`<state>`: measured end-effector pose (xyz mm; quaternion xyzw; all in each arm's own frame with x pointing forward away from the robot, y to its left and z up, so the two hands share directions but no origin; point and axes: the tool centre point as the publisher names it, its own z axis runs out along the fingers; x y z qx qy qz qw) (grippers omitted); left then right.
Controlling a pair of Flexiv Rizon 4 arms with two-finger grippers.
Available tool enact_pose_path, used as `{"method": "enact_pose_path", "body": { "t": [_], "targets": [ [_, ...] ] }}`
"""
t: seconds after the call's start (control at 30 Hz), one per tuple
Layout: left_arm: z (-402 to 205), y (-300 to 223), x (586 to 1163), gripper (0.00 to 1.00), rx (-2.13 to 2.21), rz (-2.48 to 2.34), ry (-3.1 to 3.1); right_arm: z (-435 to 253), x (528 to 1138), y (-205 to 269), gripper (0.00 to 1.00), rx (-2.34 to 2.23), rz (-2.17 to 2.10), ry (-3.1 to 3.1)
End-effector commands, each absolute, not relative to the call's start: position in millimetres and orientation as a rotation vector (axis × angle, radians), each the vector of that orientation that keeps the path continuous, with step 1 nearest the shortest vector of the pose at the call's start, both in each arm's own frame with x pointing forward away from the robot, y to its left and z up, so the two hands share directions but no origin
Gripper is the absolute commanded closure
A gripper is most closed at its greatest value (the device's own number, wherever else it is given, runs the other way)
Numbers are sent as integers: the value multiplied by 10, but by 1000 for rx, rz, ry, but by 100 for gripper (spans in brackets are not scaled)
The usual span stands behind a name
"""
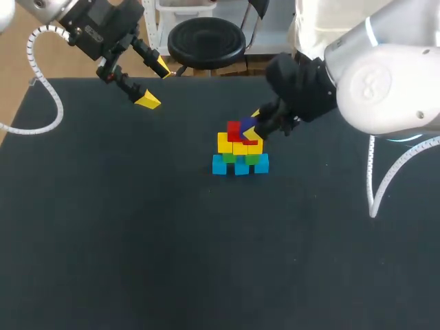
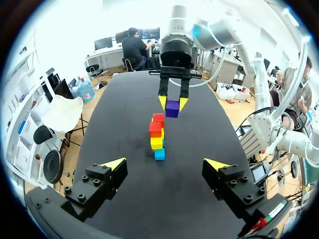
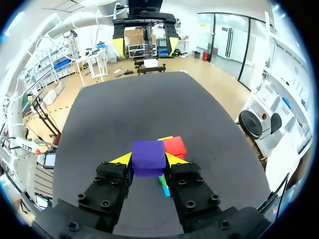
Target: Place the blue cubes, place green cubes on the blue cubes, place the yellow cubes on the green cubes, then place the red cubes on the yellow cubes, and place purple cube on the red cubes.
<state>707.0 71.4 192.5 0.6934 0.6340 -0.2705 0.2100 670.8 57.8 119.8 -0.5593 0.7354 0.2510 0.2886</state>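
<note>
A stack of cubes stands mid-table: blue cubes (image 1: 240,166) at the base, green cubes (image 1: 250,159) on them, yellow cubes (image 1: 232,144) above, red cubes (image 1: 235,130) on top. My right gripper (image 1: 250,129) is shut on the purple cube (image 1: 248,124), holding it just above the red cubes. In the right wrist view the purple cube (image 3: 148,157) sits between the yellow tips, with a red cube (image 3: 175,146) just beyond. The left wrist view shows the stack (image 2: 157,135) ahead and the purple cube (image 2: 172,108) in the other arm's gripper. My left gripper (image 1: 152,84) hangs open over the far left of the table.
The black table (image 1: 137,227) is bare around the stack. A white cable (image 1: 381,185) of the right arm hangs over the table's right side.
</note>
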Motion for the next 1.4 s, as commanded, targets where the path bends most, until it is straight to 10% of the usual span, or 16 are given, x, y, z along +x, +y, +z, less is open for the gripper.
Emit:
{"method": "enact_pose_path", "body": {
  "t": [0.03, 1.4],
  "targets": [
    [1916, 719, 7064, 0, 1927, -751, 1758, 1180, 6760, 602, 100, -1496, 677, 1957],
    [1916, 719, 7064, 0, 1927, -751, 1758, 1112, 6924, 612, 100, -1552, 648, 1924]
  ]
}}
